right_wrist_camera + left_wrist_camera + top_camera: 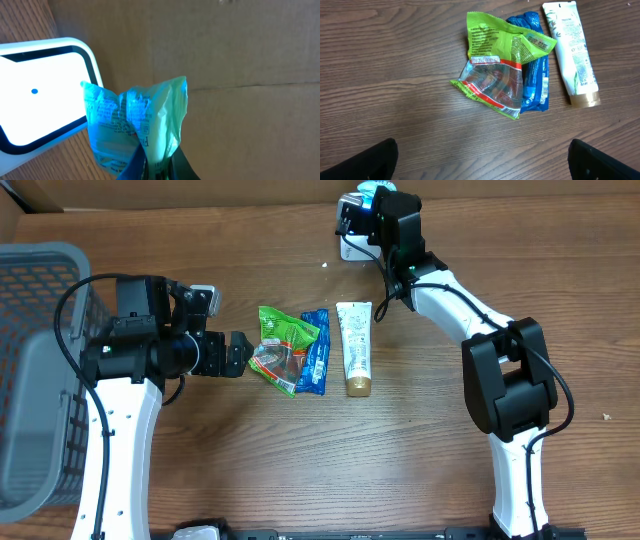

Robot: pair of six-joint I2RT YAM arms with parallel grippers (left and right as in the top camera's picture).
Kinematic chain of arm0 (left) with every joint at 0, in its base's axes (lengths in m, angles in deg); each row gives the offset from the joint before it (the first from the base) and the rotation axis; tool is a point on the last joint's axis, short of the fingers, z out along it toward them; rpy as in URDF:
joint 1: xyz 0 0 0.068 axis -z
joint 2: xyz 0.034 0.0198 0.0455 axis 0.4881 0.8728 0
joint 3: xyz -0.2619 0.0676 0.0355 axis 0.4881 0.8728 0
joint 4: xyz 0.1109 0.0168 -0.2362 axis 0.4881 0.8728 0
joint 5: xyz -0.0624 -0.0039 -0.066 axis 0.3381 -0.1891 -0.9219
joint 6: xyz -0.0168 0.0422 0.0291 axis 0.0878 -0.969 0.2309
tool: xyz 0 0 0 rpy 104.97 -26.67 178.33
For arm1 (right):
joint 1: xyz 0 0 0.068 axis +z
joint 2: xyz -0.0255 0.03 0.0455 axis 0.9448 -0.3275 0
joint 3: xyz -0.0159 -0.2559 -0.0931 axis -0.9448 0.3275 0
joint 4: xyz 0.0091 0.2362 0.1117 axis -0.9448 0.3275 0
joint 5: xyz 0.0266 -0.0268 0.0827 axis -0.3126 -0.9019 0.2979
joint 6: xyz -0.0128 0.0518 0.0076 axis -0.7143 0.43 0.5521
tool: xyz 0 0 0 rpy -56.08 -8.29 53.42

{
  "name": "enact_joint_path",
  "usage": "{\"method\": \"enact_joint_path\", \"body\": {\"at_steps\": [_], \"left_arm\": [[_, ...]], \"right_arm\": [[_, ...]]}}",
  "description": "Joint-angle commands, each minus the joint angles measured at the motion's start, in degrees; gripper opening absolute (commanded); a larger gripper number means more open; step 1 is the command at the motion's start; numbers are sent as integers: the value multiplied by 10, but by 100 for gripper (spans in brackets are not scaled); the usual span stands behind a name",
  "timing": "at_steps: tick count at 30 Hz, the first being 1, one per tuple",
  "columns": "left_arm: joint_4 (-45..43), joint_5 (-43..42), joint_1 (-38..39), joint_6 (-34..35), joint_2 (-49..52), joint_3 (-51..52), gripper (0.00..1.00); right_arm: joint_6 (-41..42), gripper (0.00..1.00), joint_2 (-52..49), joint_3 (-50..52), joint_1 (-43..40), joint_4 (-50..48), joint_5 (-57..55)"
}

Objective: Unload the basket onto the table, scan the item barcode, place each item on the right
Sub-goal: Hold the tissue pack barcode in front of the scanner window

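Gripping a pale green packet (pixel 135 120) in closed right fingers (pixel 131 167), just beside the white scanner (pixel 45 100). Holding left fingers (pixel 375 162) wide open over the counter (pixel 395 75) near green snack bag (pixel 505 75), blue pouch (pixel 538 85), cream tube (pixel 572 50).

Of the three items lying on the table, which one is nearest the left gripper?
The green snack packet, leftmost in the row, right in front of the open left gripper. It overlaps the blue packet, and the white tube lies farthest away.

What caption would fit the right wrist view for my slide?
Right hand shut on a crinkled pale-green packet, holding it up beside the white scanner face, cardboard wall behind.
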Motion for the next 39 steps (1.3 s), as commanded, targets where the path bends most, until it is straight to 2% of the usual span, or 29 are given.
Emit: {"method": "enact_joint_path", "body": {"at_steps": [1,12,25,31,39], "left_arm": [[-2,-7,2,8,0,0,99],[-2,-7,2,8,0,0,100],[-2,-7,2,8,0,0,100],[-2,-7,2,8,0,0,100],[-2,-7,2,8,0,0,100]], "right_arm": [[-4,4,-6,-13,5,-6,-14],[-5,4,-6,-13,14,-53,-11],[-5,4,-7,21,14,-55,-9],[-14,4,-7,21,17,-94,-10],[-39,4,1,21,52,-66,-78]]}}
